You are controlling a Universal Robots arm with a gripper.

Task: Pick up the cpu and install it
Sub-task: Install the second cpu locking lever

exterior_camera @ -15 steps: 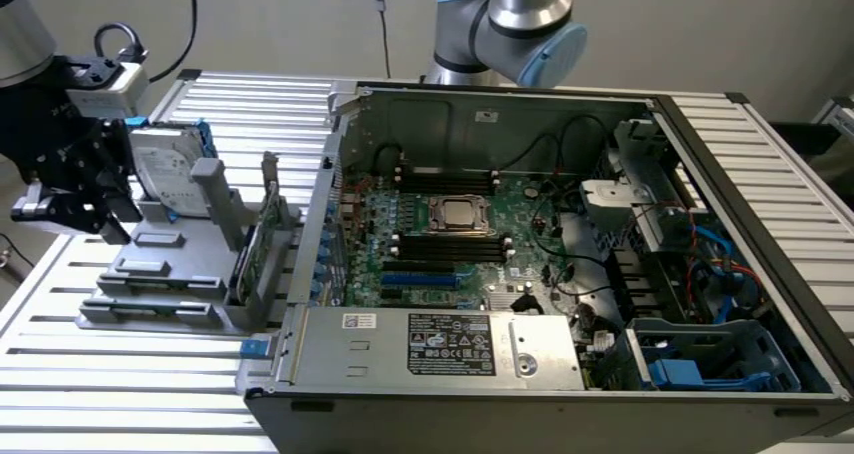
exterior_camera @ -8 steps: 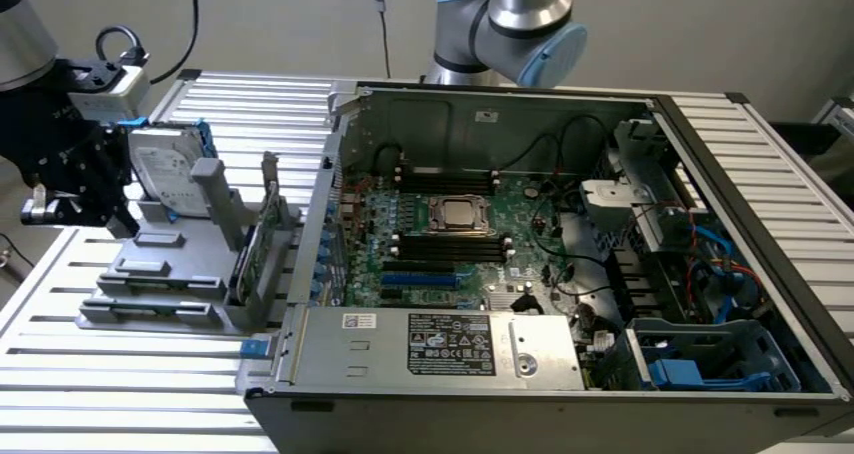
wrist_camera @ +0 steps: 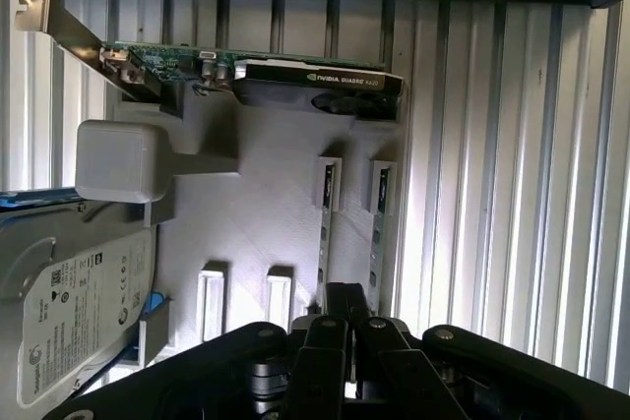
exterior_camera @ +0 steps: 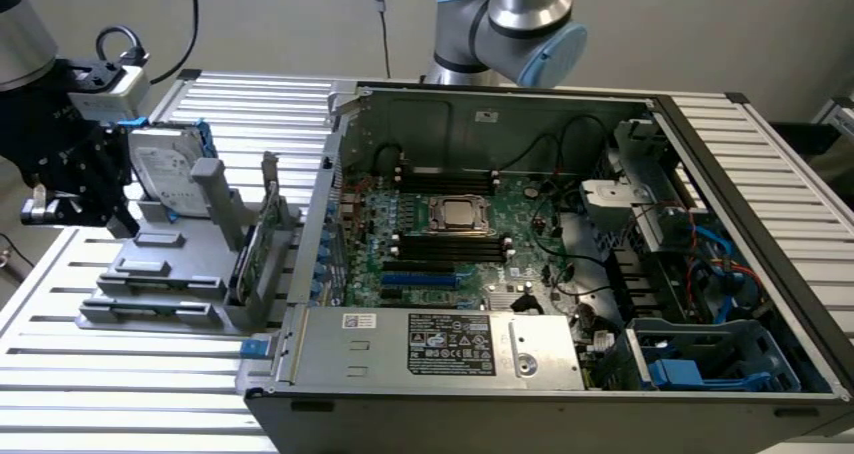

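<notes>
The cpu (exterior_camera: 455, 215) sits flat in its socket near the middle of the motherboard (exterior_camera: 441, 239) inside the open computer case (exterior_camera: 694, 274), its dull silver top facing up, with black memory slots on either side of it. The pincer (wrist_camera: 346, 310) is well apart from it, over the grey holder rack (exterior_camera: 167, 274) that stands on the slatted metal surface (exterior_camera: 80, 374) at the exterior view's left. In the wrist view its black fingers (wrist_camera: 330, 341) are drawn together with no gap, and nothing shows between them. Just beside them in the rack stand narrow slots holding upright thin cards (wrist_camera: 328, 206). A graphics card (wrist_camera: 295, 76) lies along the rack's edge nearest the case, and a hard drive (wrist_camera: 74, 322) with a white label rests in the rack's other end.
</notes>
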